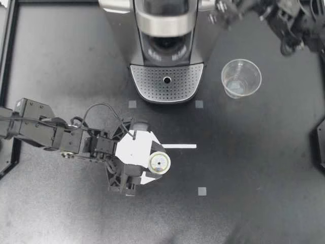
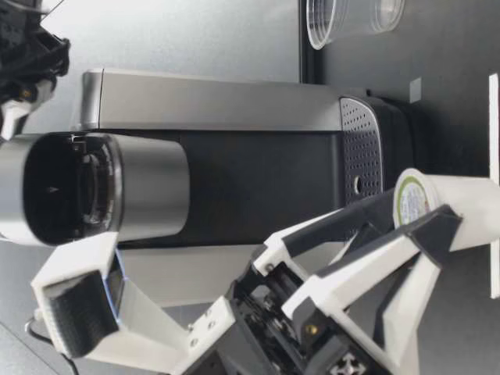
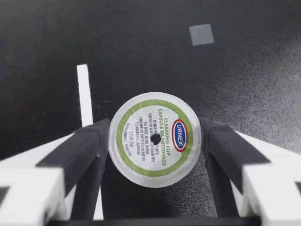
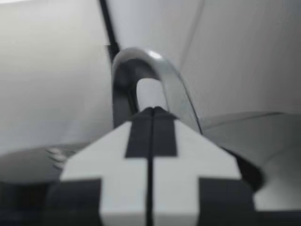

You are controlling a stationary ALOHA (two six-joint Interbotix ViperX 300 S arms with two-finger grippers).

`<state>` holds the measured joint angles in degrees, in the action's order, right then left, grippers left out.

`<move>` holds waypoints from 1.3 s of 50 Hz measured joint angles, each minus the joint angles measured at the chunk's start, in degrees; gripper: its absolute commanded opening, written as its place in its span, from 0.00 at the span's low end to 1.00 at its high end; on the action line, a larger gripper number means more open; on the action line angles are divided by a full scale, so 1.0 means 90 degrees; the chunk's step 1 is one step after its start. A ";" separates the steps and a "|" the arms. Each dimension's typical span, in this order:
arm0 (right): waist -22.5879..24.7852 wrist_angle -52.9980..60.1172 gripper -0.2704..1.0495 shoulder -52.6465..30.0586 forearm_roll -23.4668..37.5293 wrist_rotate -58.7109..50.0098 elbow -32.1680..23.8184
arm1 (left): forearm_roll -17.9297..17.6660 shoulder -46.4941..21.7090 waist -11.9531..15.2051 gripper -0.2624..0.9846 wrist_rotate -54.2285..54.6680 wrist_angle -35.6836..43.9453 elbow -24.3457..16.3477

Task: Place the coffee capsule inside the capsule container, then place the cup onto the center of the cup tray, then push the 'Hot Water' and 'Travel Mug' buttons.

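Observation:
My left gripper [image 1: 154,161] is shut on the coffee capsule [image 1: 159,162], a white cup with a green-ringed foil lid facing up, low over the table in front of the machine. In the left wrist view both black pads [image 3: 89,146] press the capsule [image 3: 155,139] from two sides. The coffee machine [image 1: 165,30] stands at the back, its perforated cup tray [image 1: 152,84] bare. The brew head [image 2: 70,187] shows a dark opening. A clear plastic cup [image 1: 241,77] stands upright right of the tray. My right gripper [image 1: 223,9] is shut, empty, beside the machine's silver handle [image 4: 141,66].
A strip of white tape [image 1: 179,146] and small grey squares [image 1: 202,191] mark the black table. A black frame rail [image 1: 7,56] borders the left side. Open table lies between the capsule and the tray.

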<state>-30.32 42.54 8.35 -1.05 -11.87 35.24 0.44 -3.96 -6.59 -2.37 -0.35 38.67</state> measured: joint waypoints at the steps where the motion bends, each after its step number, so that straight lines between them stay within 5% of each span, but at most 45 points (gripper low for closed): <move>1: -0.0029 -0.0010 0.21 -0.0029 0.0010 0.0000 -0.0010 | 0.0000 0.0000 0.0000 0.52 0.0000 0.0000 -0.0010; 18: -0.0068 -0.0020 0.21 0.0195 0.0186 -0.0146 0.0078 | 0.0039 0.0537 0.0000 0.52 -0.0156 -0.0645 -0.0381; 29: 0.0176 0.0127 0.21 0.1016 0.0342 -0.0352 0.0703 | 0.0674 0.0986 0.0049 0.52 -0.0547 -0.2070 -0.1201; 35: 0.0400 0.0137 0.21 0.1387 0.0352 -0.0361 0.1133 | 0.1299 0.1123 0.0127 0.52 -0.0605 -0.2949 -0.1650; 47: 0.0469 0.0137 0.21 0.2002 0.0352 -0.0381 0.1982 | 0.3164 0.1514 0.0156 0.52 -0.0537 -0.4424 -0.2549; 55: 0.0469 0.0137 0.21 0.2314 0.0352 -0.0381 0.2188 | 0.4131 0.1729 0.0166 0.52 -0.0527 -0.4570 -0.2705; 65: 0.0479 0.0039 0.21 0.2461 0.0361 -0.0352 0.2227 | 0.4873 0.1777 0.0166 0.52 -0.0508 -0.4541 -0.2725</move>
<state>-26.02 42.89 30.50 2.20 -15.03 55.28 44.30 12.04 -5.10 -6.94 -41.22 14.15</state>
